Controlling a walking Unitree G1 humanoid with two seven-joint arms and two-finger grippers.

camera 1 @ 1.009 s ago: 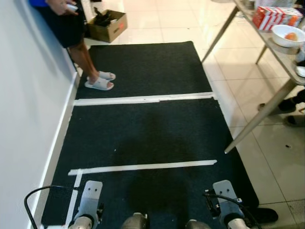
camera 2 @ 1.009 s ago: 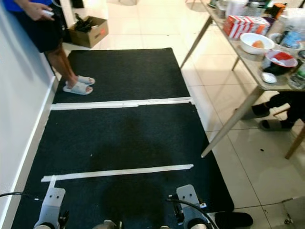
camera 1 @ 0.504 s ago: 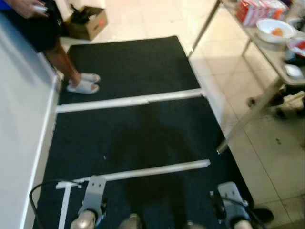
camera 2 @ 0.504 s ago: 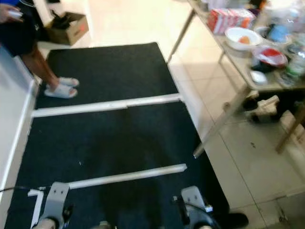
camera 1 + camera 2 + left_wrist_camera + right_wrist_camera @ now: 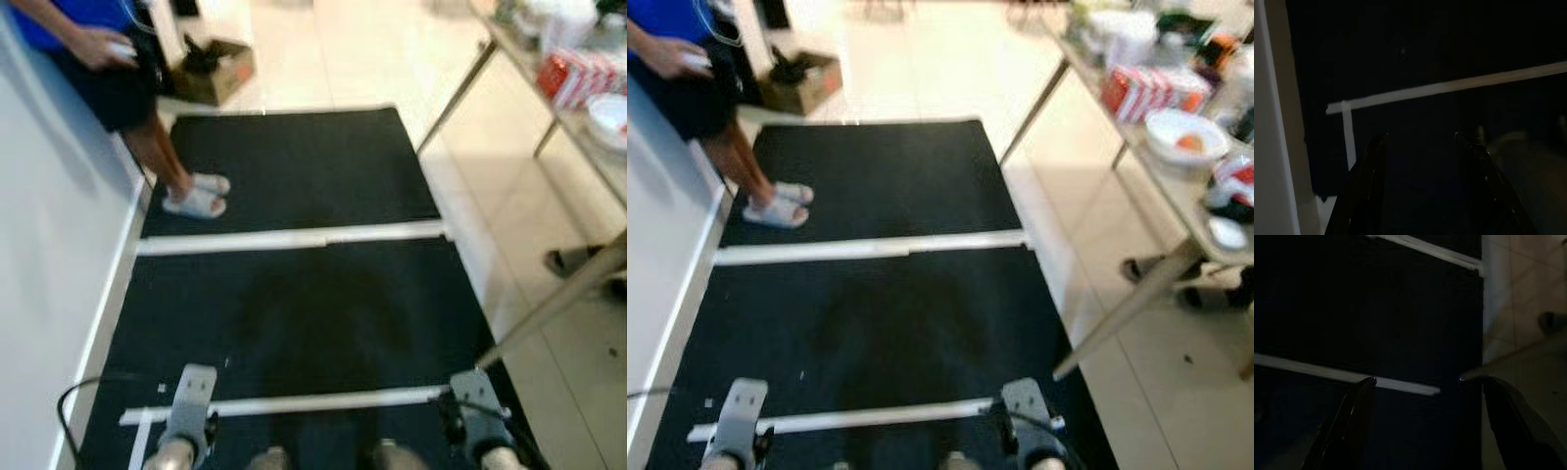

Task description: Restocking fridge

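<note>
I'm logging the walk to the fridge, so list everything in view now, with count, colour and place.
Mat: one, black, on the floor straight ahead.
Tape strips: two white lines across the mat, one far, one near the robot.
Floor tiles: cream, beyond and right of the mat.
Wall: pale grey, along the left.
Cardboard box: one, brown, past the mat's far left corner.
Table: one, wooden-legged, on the right.
Red-and-white carton: on the table.
White bowl: one, on the table, holding something orange.
Person: one, blue top, dark shorts, white slippers, at the mat's far left.
Left tool: black fingers apart, over the mat.
Right tool: black fingers apart, over the mat.
</note>
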